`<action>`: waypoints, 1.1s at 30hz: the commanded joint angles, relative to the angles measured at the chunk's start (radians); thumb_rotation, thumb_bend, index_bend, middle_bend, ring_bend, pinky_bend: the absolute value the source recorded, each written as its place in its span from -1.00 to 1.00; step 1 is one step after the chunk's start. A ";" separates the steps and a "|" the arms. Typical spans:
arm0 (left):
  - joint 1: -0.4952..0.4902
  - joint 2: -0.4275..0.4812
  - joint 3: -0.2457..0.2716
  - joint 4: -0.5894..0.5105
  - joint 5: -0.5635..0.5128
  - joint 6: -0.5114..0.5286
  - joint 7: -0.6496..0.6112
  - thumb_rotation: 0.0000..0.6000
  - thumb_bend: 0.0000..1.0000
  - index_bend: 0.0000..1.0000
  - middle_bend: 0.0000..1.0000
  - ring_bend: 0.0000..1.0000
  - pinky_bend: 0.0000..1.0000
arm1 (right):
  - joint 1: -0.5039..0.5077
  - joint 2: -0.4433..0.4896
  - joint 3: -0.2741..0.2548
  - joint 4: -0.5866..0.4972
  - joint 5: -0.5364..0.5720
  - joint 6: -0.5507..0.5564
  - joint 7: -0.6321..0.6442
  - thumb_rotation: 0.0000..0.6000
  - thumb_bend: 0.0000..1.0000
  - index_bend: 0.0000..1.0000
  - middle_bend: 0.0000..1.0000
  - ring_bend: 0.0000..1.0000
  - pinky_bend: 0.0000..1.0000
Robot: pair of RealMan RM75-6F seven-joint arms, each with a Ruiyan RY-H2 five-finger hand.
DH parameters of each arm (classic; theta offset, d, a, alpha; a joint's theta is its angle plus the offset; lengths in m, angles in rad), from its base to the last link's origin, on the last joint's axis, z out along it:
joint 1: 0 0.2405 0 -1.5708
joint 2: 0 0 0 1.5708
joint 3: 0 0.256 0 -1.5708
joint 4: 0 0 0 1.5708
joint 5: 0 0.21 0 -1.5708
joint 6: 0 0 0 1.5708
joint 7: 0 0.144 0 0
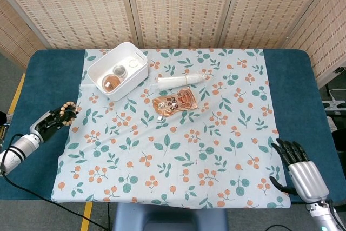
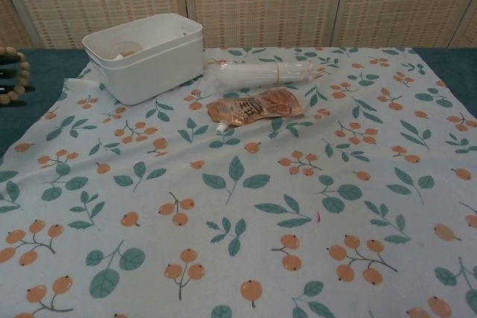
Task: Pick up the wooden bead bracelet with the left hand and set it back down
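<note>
Left robot hand [image 1: 50, 121] is off to the left of the floral cloth [image 1: 178, 150], over the blue tabletop [image 1: 38, 85], w/ its dark fingers curled around the wooden bead bracelet [image 1: 67, 113]. Beads loop out past the fingertips on the side nearest the cloth, just short of its left edge. Can't tell from the head view if the bracelet is touching the tabletop or raised a bit. In the chest view only a strip of the bracelet [image 2: 13, 74] shows at the far left border, left of the white tub, hand itself basically cut off there.

Right robot hand [image 1: 298, 167] sits at the cloth's near right corner, dark fingers apart and pointing toward the back, holding nothing. Not visible in chest view.

On the cloth, all toward the back half:
- white tub [image 1: 141, 64] at the back-left corner, tilted diagonal, w/ a couple small round things inside, can't make out what they are
- clear plastic-wrapped roll [image 1: 181, 78] just right of the tub, lying flat
- orange-brown sauce pouch [image 1: 174, 103] just in front of the roll, spout end pointing to the cloth's left-front

Bracelet is well apart from all three, tub being the closest. Bamboo-look screen panels [image 1: 178, 4] stand behind the tabletop.
</note>
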 commanded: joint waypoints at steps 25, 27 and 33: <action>0.061 -0.073 -0.131 -0.049 0.283 0.065 -0.159 0.88 0.95 0.02 0.19 -0.59 -1.00 | 0.000 -0.001 -0.001 0.001 0.000 0.003 0.000 0.53 -0.53 -1.00 -1.00 -1.00 -1.00; 0.064 -0.076 -0.138 -0.052 0.296 0.060 -0.162 0.88 1.00 0.02 0.18 -0.59 -1.00 | 0.000 -0.001 0.000 0.001 0.001 0.004 -0.001 0.52 -0.53 -1.00 -1.00 -1.00 -1.00; 0.073 -0.084 -0.158 -0.054 0.311 0.039 -0.154 0.54 0.99 -0.10 0.09 -0.63 -1.00 | 0.000 -0.002 0.000 0.001 0.001 0.004 0.000 0.53 -0.53 -1.00 -1.00 -1.00 -1.00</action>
